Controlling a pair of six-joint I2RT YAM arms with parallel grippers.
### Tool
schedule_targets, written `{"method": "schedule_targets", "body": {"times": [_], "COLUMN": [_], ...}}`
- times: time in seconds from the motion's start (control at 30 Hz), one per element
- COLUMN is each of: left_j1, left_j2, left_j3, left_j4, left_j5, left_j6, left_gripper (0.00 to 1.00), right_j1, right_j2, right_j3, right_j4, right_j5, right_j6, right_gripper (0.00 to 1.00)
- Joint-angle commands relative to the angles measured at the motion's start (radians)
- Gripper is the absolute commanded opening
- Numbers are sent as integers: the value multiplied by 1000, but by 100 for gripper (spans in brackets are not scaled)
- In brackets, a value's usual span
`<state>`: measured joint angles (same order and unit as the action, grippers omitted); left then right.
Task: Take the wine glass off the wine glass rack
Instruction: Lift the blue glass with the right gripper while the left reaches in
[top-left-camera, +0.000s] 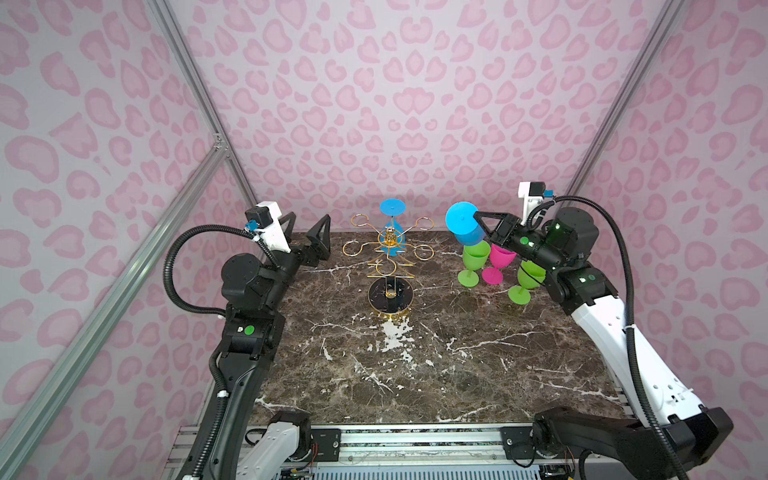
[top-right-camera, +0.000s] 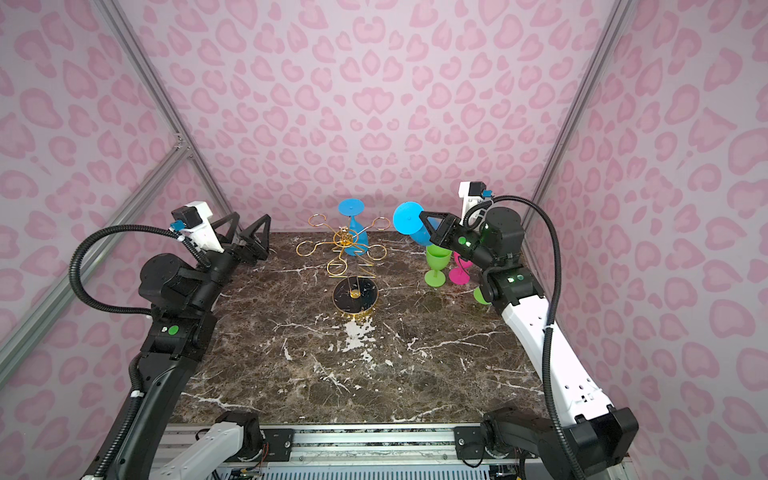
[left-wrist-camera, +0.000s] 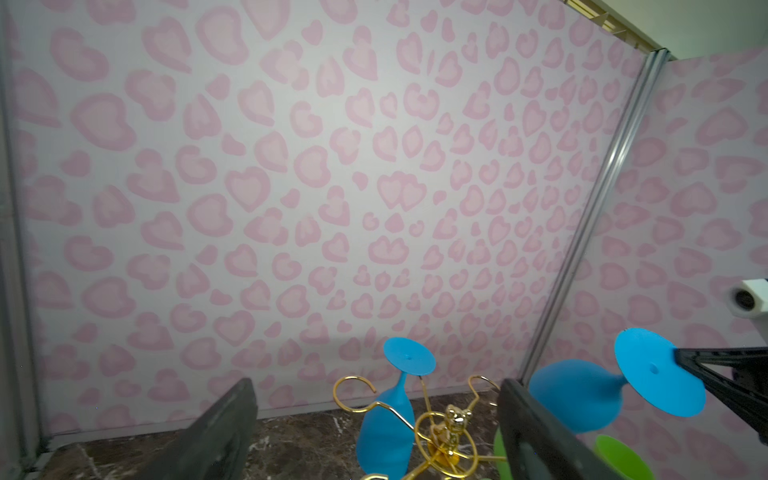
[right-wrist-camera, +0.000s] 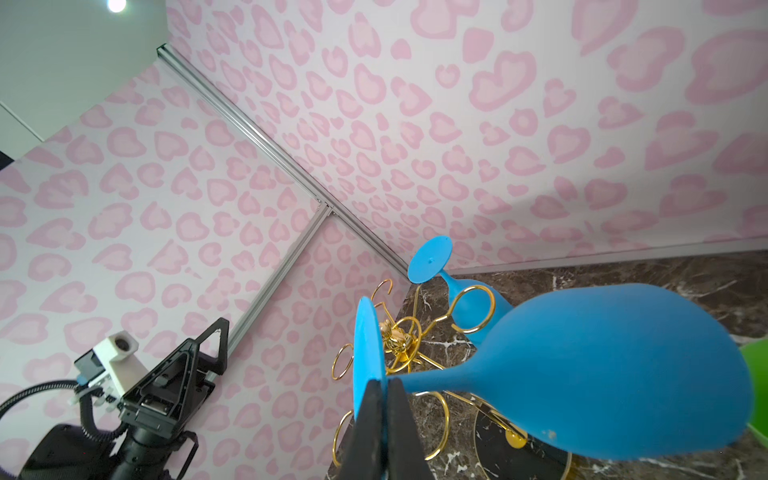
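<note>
The gold wire wine glass rack stands on its round black base at the back middle of the table. One blue wine glass hangs upside down on a rear arm. My right gripper is shut on the foot disc of a second blue wine glass, held tilted in the air to the right of the rack, clear of its arms. My left gripper is open and empty, left of the rack.
Two green glasses and a pink glass stand upright on the marble table under the right arm. Pink patterned walls with metal posts enclose the back and sides.
</note>
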<state>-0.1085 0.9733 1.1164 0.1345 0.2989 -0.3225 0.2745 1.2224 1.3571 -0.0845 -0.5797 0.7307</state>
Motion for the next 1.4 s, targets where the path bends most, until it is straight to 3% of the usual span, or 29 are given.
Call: {"method": "schedule_targets", "body": {"times": [0.0,0.13,0.23,0.5,0.93,1.37], "left_j1": [0,1,-5,-81,-188,-215], "left_j2": [56,143,200,279,384,407], "left_j3": [66,144,205,288,342,365], "left_j4": [-49,-8,1,-13,-15,1], "left_j5": [294,571,718,915,967,948], "left_j6": [-138,-271,-348,-374,-373,-380], "left_gripper": [86,81,77,70,60,51], "right_j1": [23,55,77,173,326,386], "right_j2": [-34,-67,-81,-62,8,49], "right_j3": [23,46,51,69,158,174], "right_j4": [-65,-102,-105,-52,-49,-30], "right_j5": [25,45,53,9,30,39], "right_j6": [-150,-231,-265,-310,-335,-323], "right_gripper": [0,0,0,0,0,0]}}
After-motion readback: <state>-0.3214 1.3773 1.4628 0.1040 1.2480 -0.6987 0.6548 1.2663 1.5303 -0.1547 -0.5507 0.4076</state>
